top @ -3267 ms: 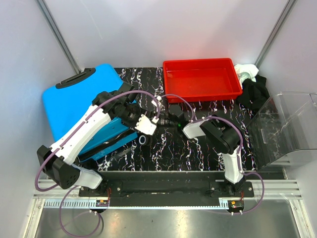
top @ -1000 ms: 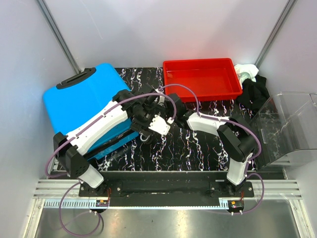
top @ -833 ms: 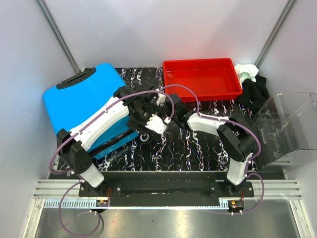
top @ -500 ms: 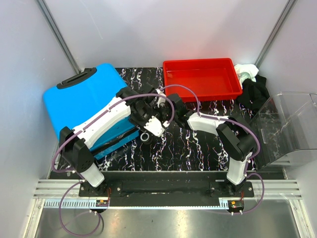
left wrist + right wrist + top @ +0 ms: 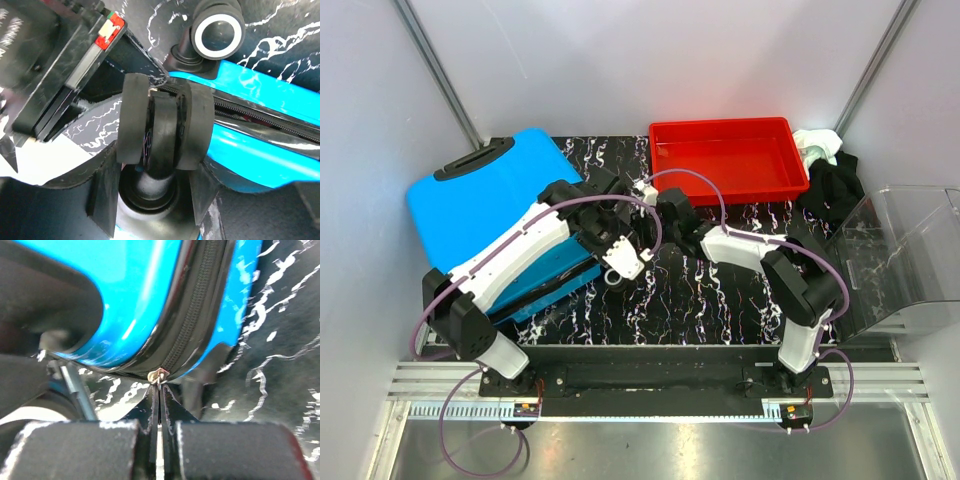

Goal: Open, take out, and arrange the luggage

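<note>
While clamping the left gripper (image 5: 164, 125) onto the wheel (image 5: 161, 145) to brace the suitcase (image 5: 470, 205), lying zipped just left of both grippers; pinching the right gripper (image 5: 159, 400) shut on the zip pull (image 5: 159, 374), ideally drawing it steadily along the teeth without twisting; seeing that pinch only from the right wrist; losing it overhead among the arms.

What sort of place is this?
Probably a robot test cell: plain grey walls, two robot arms on a rail at a marbled table, with suitcase, red tray and clear bin staged.
</note>
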Robot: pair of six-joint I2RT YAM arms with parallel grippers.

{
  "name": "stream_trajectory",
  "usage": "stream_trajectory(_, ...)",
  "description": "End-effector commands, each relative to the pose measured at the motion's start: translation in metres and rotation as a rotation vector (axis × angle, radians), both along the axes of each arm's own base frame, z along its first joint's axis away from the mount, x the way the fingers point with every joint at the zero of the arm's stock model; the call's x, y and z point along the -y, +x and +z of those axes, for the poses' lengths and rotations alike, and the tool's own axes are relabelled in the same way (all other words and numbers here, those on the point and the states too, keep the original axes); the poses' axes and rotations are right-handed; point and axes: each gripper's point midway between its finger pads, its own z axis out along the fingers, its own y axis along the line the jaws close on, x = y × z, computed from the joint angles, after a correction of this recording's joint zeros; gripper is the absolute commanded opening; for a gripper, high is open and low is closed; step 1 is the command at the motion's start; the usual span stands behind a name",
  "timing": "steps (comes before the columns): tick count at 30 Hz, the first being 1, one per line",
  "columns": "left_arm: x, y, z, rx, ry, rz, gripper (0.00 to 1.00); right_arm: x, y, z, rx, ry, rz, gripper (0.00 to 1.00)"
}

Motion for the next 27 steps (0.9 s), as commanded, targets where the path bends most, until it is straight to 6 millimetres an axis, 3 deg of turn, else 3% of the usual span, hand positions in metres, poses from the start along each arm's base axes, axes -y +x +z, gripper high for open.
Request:
stream_trajectory(1, -0.035, -0.091, 0.021, -0.293, -0.022, 0.157, 0.0, 0.032, 0.046, 0.018, 0.204, -0.119, -0.132, 0.0)
stream_trajectory(5, -0.031, -0.097, 0.033, -0.292, -0.076, 0.164, 0.0, 0.034, 0.064, 0.028, 0.319, -0.153, -0.136, 0.0)
stream_trajectory(8, -0.032, -0.103, 0.029, -0.315, -0.074, 0.161, 0.0, 0.031, 0.079, 0.04, 0.395, -0.168, -0.141, 0.0)
stream_trajectory(17, -0.024, -0.097, 0.023, -0.318, -0.082, 0.166, 0.0, 0.026, 0.118, 0.07, 0.716, -0.192, -0.145, 0.0)
stream_trajectory(20, -0.023, -0.094, 0.022, -0.317, -0.076, 0.169, 0.0, 0.015, 0.128, 0.094, 0.873, -0.125, -0.138, 0.0)
stream_trajectory(23, -0.021, -0.093, 0.023, -0.317, -0.079, 0.171, 0.0, -0.001, 0.123, 0.109, 0.984, -0.029, -0.067, 0.0)
stream_trajectory(27, -0.019, -0.078, 0.029, -0.253, -0.102, 0.221, 0.0, -0.023, 0.098, 0.107, 1.06, 0.095, 0.078, 0.0)
